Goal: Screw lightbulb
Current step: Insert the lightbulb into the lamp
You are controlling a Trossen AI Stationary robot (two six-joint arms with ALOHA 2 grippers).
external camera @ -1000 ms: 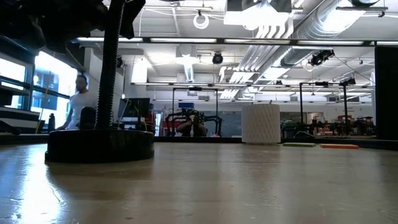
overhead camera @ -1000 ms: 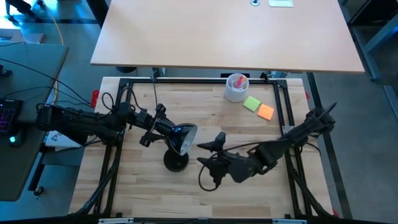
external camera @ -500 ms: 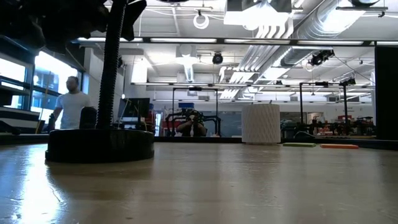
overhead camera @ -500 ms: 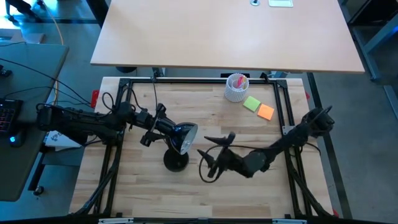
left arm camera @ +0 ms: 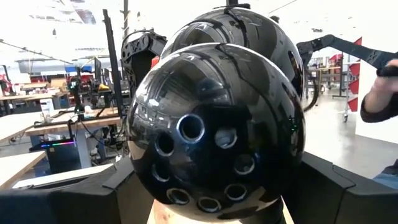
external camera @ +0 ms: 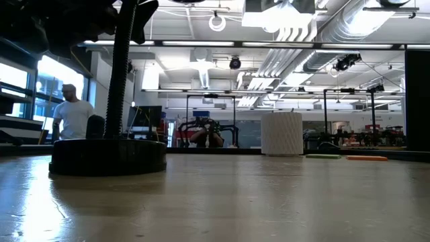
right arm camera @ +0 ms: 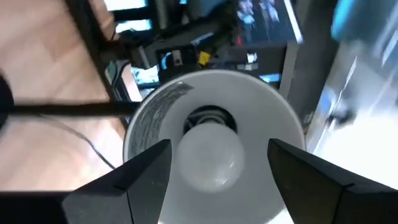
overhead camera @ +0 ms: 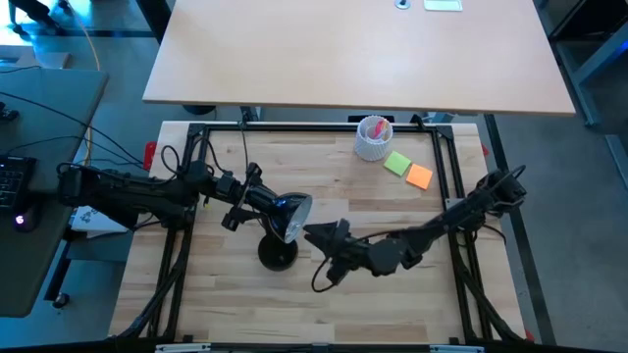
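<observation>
The black desk lamp stands on its round base. Its cone shade is tipped toward the table's right. In the right wrist view the white lightbulb sits in the middle of the shade's white inside, with a dark ring behind it. My left gripper is part open around the shade's black domed back. My right gripper is open at the shade's mouth. Its fingers stand on either side of the bulb, and a gap shows beside one of them. My left gripper pinches the shade's domed, vented back between its two fingers, one on each side. The fingers come level from the table's left. The lamp rests on its base on the table, the shade tilted.
A white ribbed cup stands at the far edge, with a green note and an orange note beside it. A black cable loops under my right arm. A person walks in the room behind.
My right gripper has rolled about its own line, sunk a little, and gone toward the table's left, up to the shade's mouth. Its fingers have stayed apart. The lamp has stayed where it was.
</observation>
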